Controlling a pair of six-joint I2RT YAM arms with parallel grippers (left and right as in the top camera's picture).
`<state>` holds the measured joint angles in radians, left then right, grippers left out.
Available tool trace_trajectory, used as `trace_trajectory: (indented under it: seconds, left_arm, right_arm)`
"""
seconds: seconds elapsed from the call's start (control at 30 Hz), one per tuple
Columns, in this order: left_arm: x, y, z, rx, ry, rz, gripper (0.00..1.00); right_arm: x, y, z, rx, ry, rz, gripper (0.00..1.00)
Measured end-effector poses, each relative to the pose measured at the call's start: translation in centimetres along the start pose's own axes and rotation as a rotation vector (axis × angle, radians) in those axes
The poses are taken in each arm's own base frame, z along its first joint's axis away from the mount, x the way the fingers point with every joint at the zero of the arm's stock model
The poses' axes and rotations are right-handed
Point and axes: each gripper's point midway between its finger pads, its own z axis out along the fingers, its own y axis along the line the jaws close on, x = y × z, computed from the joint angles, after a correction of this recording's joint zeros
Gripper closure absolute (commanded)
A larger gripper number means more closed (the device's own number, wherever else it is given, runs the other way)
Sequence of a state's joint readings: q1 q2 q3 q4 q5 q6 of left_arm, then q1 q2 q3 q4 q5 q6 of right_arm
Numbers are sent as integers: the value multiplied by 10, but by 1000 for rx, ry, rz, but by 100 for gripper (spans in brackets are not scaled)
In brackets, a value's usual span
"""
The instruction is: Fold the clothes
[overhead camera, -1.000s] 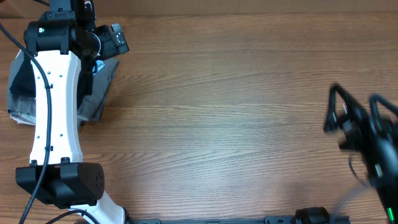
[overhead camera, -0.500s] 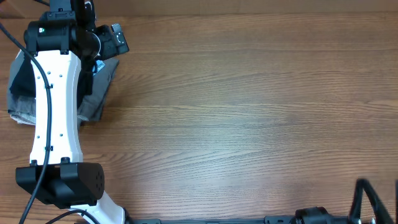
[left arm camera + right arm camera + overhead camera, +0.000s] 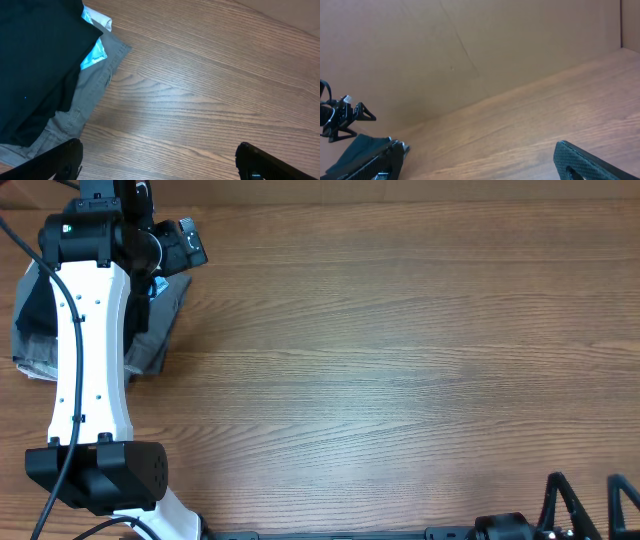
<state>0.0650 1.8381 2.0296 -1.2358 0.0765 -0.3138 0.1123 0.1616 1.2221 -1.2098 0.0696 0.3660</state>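
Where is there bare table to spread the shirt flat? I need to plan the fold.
The table is bare wood from the clothes pile rightward to the right gripper at the near right corner. It is crowded at far left: black T-shirt on grey garment, left gripper open above.

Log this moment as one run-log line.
phase: pre-grasp | black T-shirt: piled on grey garment, unfolded | left gripper: open, empty | right gripper: open, empty
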Motion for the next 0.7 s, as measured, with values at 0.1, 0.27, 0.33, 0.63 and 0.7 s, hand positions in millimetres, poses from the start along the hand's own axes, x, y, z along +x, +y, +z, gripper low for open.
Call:
trace_trajectory:
  seconds: [0.1, 0.27, 0.33, 0.63, 0.7]
  left_arm:
    - [0, 0, 0, 1, 0, 0, 0]
    - [0, 0, 0, 0, 0, 0, 0]
    - [0, 0, 0, 1, 1, 0, 0]
    - [0, 0, 0, 0, 0, 0, 0]
    - [0, 0, 0, 0, 0, 0, 0]
  right_arm:
    - [5, -2, 7, -12, -25, 1, 0]
    - [15, -4, 30, -36, -62, 4, 0]
    - [22, -5, 42, -46, -66, 4, 0]
    - [34, -6, 95, -100, -160, 8, 0]
    - [33, -5, 105, -120, -196, 9, 0]
